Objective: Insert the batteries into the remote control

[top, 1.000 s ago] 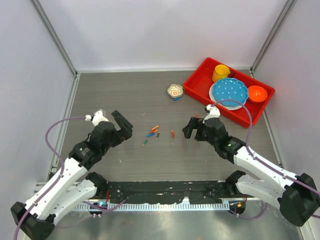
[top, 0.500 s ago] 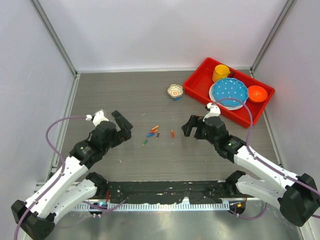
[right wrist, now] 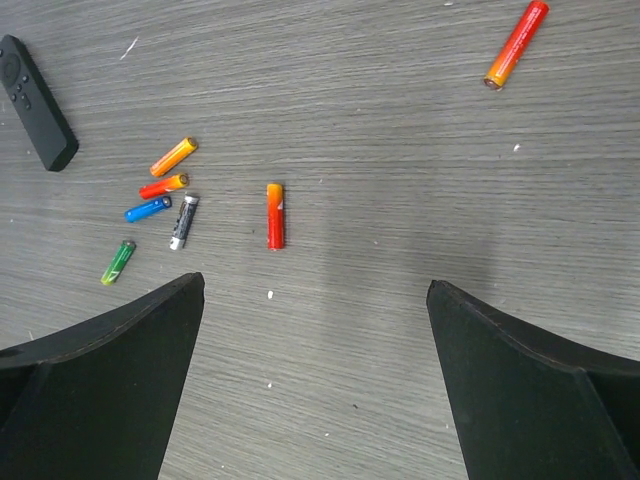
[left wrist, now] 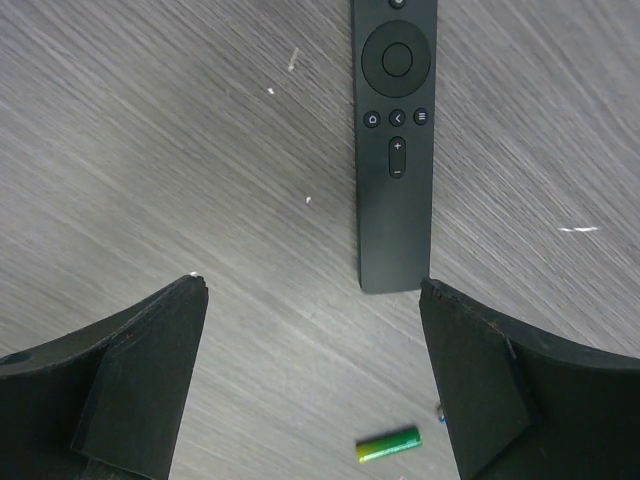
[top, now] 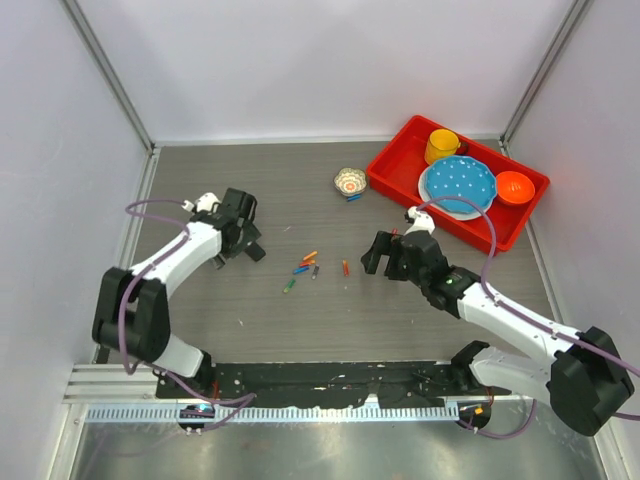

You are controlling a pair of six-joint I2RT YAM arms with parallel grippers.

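Observation:
The remote control (left wrist: 395, 150) lies buttons up on the grey table, just beyond my open left gripper (left wrist: 310, 285). Its near end is level with the right fingertip. In the top view the left gripper (top: 240, 225) hangs over the remote (top: 254, 252). A green battery (left wrist: 390, 445) lies near it. My right gripper (right wrist: 315, 280) is open and empty, just short of a red battery (right wrist: 275, 215). Orange (right wrist: 173, 157), blue (right wrist: 147, 209), grey (right wrist: 181, 220) and green (right wrist: 118, 262) batteries lie to its left. Another red-orange battery (right wrist: 515, 45) lies apart.
A red tray (top: 400, 185) at the back right holds a yellow cup (top: 441, 146), a blue plate (top: 458, 185) and an orange bowl (top: 514, 186). A small patterned bowl (top: 349, 181) stands left of it. Walls close in on three sides.
My left arm has swung to the far side, and its gripper now sits over the remote. The right gripper has hardly moved. The batteries have not moved.

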